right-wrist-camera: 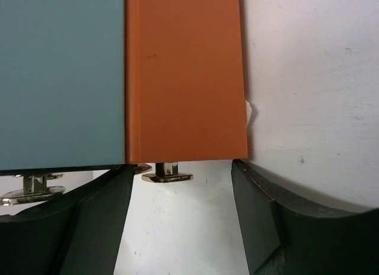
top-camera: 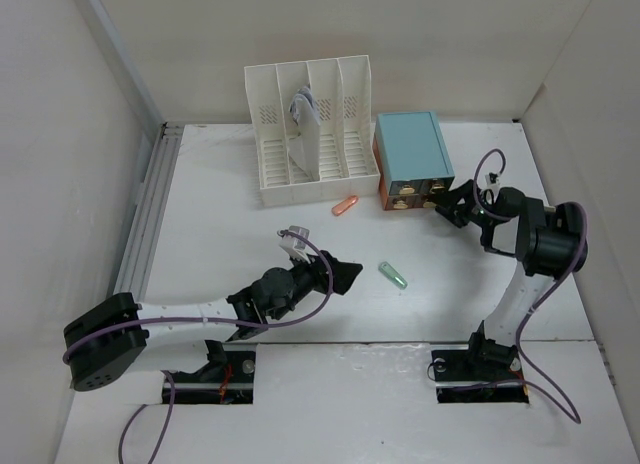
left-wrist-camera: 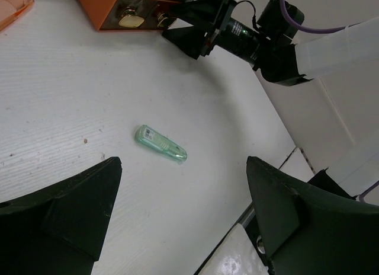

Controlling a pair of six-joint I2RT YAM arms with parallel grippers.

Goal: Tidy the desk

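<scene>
R end effector (top-camera: pixel 443 204) straddles drawer box (top-camera: pixel 412 149) handle (right-wrist-camera: pixel 167 176).

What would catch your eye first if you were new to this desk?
The teal-topped drawer box at the far right stands out, with the right gripper at its handled front. Next, two small bright things lie on the white desk: an orange piece before the file rack, a green piece ahead of the open left gripper.
</scene>
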